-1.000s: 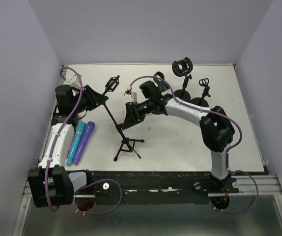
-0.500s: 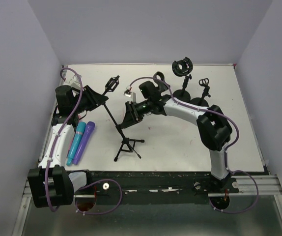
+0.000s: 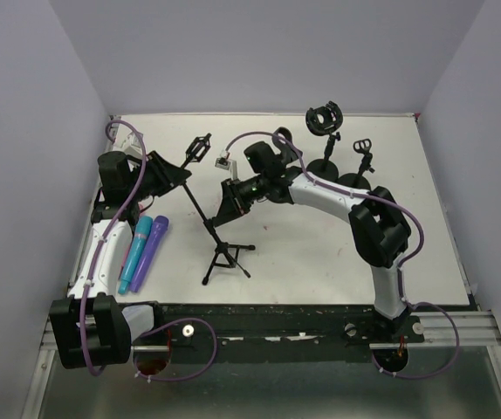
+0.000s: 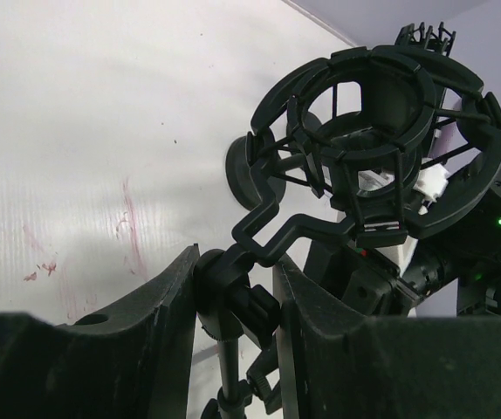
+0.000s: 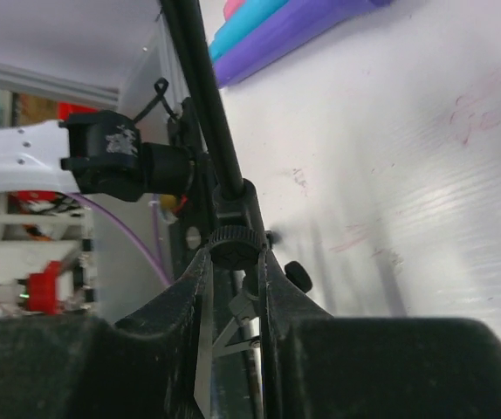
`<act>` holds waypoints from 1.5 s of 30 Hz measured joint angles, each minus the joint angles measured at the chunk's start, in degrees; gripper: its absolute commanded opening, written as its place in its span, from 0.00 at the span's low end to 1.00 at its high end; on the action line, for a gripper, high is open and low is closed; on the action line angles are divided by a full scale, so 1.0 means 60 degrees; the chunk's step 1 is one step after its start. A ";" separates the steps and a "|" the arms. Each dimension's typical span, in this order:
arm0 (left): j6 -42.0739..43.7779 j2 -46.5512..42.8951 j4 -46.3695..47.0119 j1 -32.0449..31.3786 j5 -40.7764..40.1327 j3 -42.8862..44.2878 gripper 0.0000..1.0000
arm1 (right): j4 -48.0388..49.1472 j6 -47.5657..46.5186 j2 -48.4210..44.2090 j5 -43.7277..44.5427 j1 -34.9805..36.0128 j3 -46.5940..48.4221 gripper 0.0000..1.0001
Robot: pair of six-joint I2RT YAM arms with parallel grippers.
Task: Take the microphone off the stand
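A black tripod stand (image 3: 223,255) stands mid-table, its pole leaning back-left to a ring-shaped shock mount (image 3: 200,148). The shock mount (image 4: 381,131) looks empty in the left wrist view. My left gripper (image 3: 183,175) (image 4: 236,271) is shut on the stand's swivel joint (image 4: 233,301) just below the mount. My right gripper (image 3: 220,218) (image 5: 233,255) is shut on the knurled collar (image 5: 235,244) low on the pole (image 5: 200,83). A cyan microphone (image 3: 135,253) (image 5: 242,24) and a purple microphone (image 3: 149,251) (image 5: 307,30) lie side by side on the table at the left.
Two more stands on round bases are at the back right: one with a large shock mount (image 3: 325,118), one with a small clip (image 3: 363,150). A pink object (image 3: 127,251) lies against the cyan microphone. Grey walls enclose the table (image 3: 320,253).
My right gripper has closed its fingers onto the collar of the stand's pole, shifting slightly left. The left gripper and the stand have stayed put.
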 measured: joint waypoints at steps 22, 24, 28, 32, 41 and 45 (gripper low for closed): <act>0.0138 0.0000 0.0102 0.0153 0.0047 -0.0120 0.00 | 1.0105 -1.6327 -0.1111 0.2401 0.1344 -0.5533 0.29; 0.0058 0.0000 0.0073 0.0106 0.0109 -0.0120 0.00 | 1.0885 -1.6670 -0.0954 0.2728 0.1341 -0.5548 0.38; -0.0106 0.0000 0.0066 0.0000 0.0200 -0.0124 0.00 | 1.0735 -1.6935 -0.1887 0.3246 0.1322 -0.5657 0.55; -0.0131 0.0000 0.0062 0.0000 0.0222 -0.0113 0.00 | 0.9683 -1.6695 -0.3559 0.3588 0.1322 -0.6011 0.68; -0.0036 0.0018 0.0149 0.0000 0.0302 0.1151 0.00 | 0.7322 -1.4560 -0.5359 0.5140 0.1326 -0.6390 0.68; 0.0080 0.0299 0.0528 0.0000 0.0350 0.1974 0.00 | 0.6368 -1.3154 -0.5661 0.6218 0.1326 -0.5676 0.83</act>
